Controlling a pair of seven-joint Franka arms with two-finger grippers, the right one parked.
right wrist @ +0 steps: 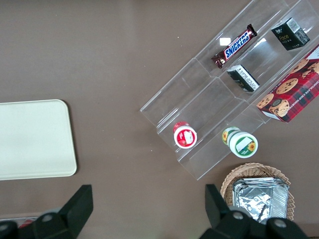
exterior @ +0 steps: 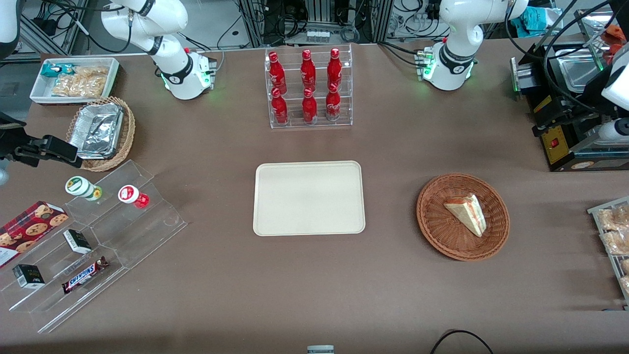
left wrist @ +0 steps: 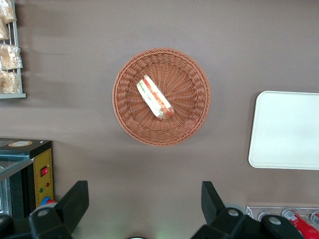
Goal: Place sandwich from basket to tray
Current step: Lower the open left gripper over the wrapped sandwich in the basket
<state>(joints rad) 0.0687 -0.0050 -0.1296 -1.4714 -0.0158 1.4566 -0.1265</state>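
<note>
Front view looks down across the whole table; left wrist view hangs high, gripper (left wrist: 144, 209) spread, sharing basket (exterior: 432, 226) (left wrist: 124, 104) and tray (exterior: 265, 226) (left wrist: 284, 129).

This is a robotics lab staged as a snack shop. At the top of the frame, white arm bases (exterior: 449, 64) sit bolted to a brown-covered bench (exterior: 314, 295), with cables and metal framing above them. A bottle rack (exterior: 309, 88) stands at top centre. Acrylic steps (exterior: 93, 246) of snacks fill the lower corner at the parked arm's end. The tool (left wrist: 144, 199), fingers spread, hangs above the bench.
</note>
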